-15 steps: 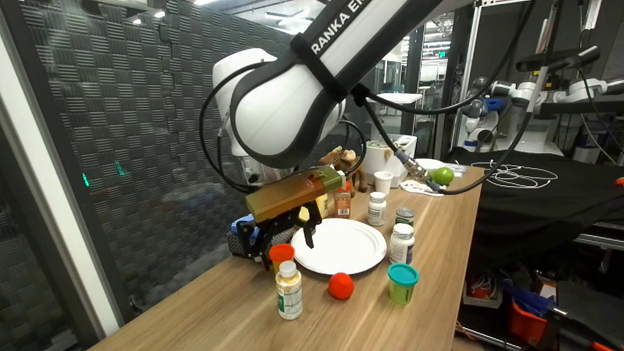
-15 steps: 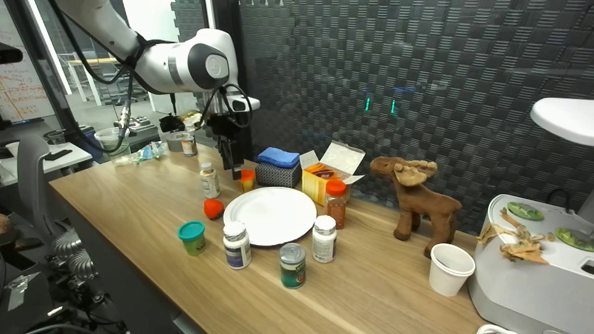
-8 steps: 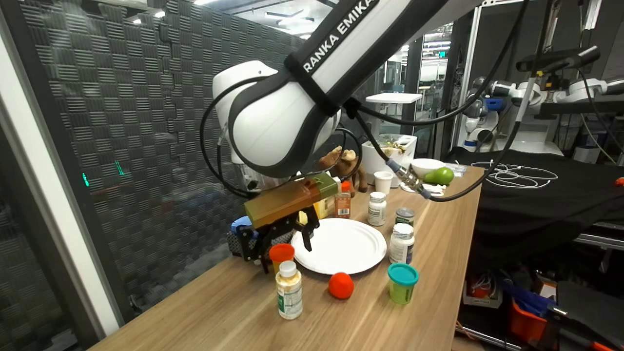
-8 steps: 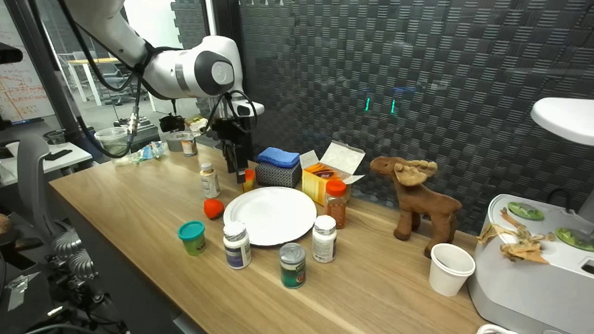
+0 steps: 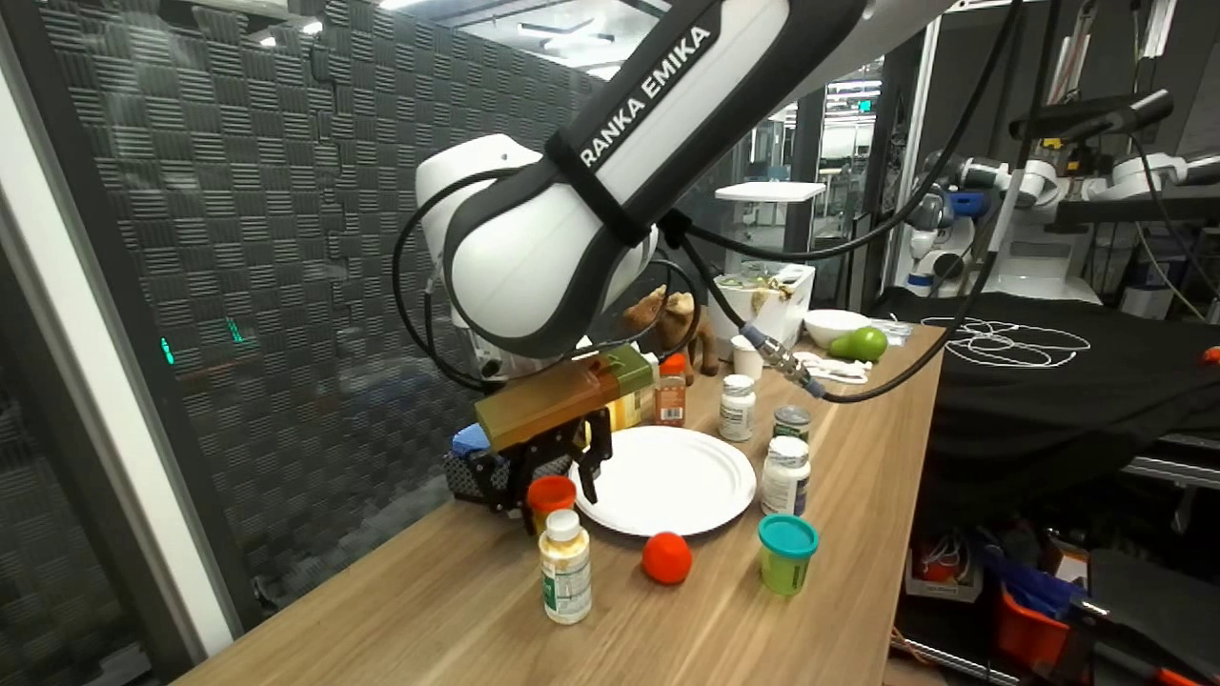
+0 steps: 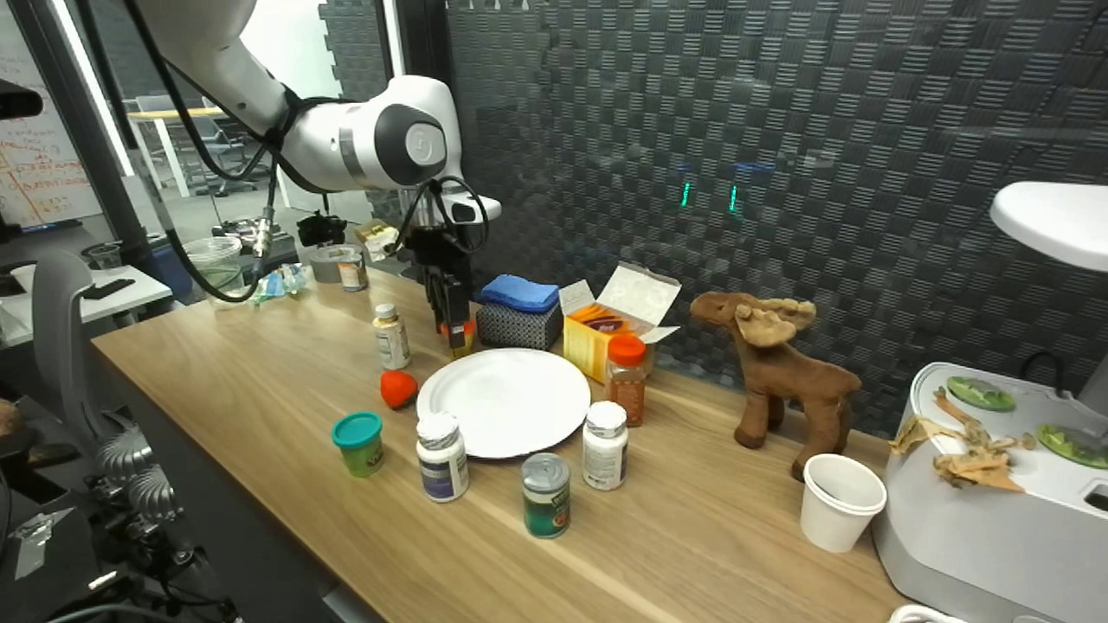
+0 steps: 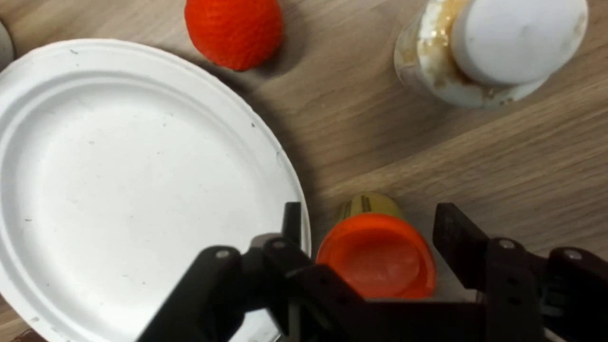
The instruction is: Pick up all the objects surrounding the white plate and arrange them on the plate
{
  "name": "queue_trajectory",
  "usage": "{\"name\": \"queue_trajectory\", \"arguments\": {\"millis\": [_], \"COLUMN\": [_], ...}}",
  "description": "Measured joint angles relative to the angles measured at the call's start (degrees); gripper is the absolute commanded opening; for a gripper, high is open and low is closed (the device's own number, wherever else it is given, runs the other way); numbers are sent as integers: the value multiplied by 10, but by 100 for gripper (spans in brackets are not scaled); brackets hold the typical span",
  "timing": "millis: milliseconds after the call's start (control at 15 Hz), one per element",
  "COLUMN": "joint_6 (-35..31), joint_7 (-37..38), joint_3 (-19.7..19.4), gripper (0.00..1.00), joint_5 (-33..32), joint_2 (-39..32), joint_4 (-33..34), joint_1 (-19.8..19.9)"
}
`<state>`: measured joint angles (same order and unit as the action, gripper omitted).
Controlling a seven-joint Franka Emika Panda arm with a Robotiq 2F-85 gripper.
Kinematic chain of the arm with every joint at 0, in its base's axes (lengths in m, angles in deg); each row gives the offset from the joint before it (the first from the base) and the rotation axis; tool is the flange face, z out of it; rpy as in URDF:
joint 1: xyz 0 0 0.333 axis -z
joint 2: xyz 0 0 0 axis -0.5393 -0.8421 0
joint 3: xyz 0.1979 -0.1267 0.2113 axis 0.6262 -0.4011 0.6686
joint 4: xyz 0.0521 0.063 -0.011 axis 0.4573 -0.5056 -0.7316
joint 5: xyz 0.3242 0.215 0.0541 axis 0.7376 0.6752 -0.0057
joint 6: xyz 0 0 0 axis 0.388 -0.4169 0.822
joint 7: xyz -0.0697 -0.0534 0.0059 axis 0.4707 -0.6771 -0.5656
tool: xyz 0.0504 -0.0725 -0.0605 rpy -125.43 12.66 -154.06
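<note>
My gripper is open and partly narrowed around a yellow cup with an orange lid; a gap shows on each side of the lid. One finger hangs over the rim of the white plate. In both exterior views the cup stands at the plate's edge, partly hidden by the fingers. Also around the plate are a stained white bottle, a red ball, a teal-lidded green cup, two white bottles, a green can and an orange-capped bottle. The plate is bare.
Close to the gripper is a patterned box with a blue cloth on it. An opened yellow carton stands beside the box. A toy moose, paper cups and a white appliance stand farther along the table.
My gripper has come down over the orange-lidded cup, and its fingers have drawn partly together. The cup and the other objects stand where they were.
</note>
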<state>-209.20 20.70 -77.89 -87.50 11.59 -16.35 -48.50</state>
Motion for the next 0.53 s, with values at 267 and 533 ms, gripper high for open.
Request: {"name": "queue_trajectory", "arguments": {"millis": [267,533], "joint_6": [0,0], "joint_7": [0,0], "joint_3": [-2,-6], "gripper": [27,27], "joint_5": [-1,-2], "joint_2": [-10,-8], "joint_4": [19,25], "joint_1": [-2,-9]}}
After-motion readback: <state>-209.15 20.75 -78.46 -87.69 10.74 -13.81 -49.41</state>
